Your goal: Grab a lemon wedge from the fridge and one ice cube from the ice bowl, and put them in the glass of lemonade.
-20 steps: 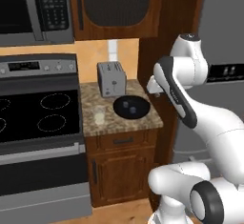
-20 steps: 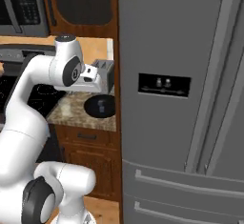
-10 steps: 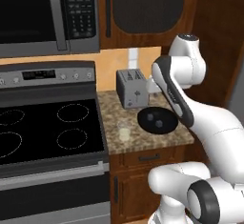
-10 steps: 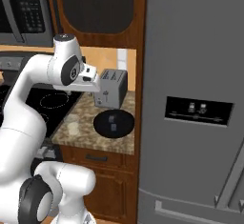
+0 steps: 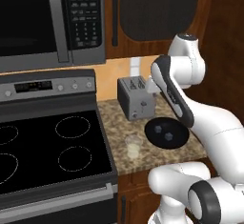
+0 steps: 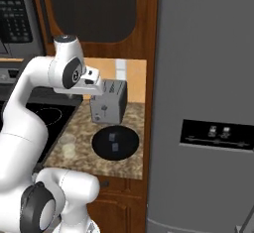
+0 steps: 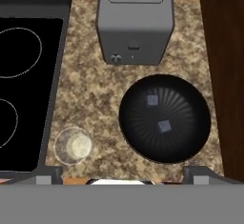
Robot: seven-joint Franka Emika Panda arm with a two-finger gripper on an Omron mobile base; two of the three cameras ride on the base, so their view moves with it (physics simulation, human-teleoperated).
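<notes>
Worktop beside the stove, with the arm raised above the ice bowl and the glass of lemonade.

Ice bowl (image 7: pixel 164 118), round and so with no long axis, sits mouth-up toward the worktop's (image 7: pixel 90 89) front right corner, near the brown cabinet wall, two pale ice cubes (image 7: pixel 164 126) lying apart inside it. The glass of lemonade (image 7: pixel 73 146) stands upright at the front left corner, just beside the stove's (image 5: pixel 47 147) edge and well apart from the bowl. A silver toaster (image 7: pixel 135 25) stands at the back edge, slots up, its knobs facing the front. The fridge (image 6: pixel 208 108) rises to the right of the worktop, doors closed. The arm bends high over the worktop, its hand looking straight down; the gripper (image 7: pixel 116 169) has its jaws spread wide and holds nothing.
</notes>
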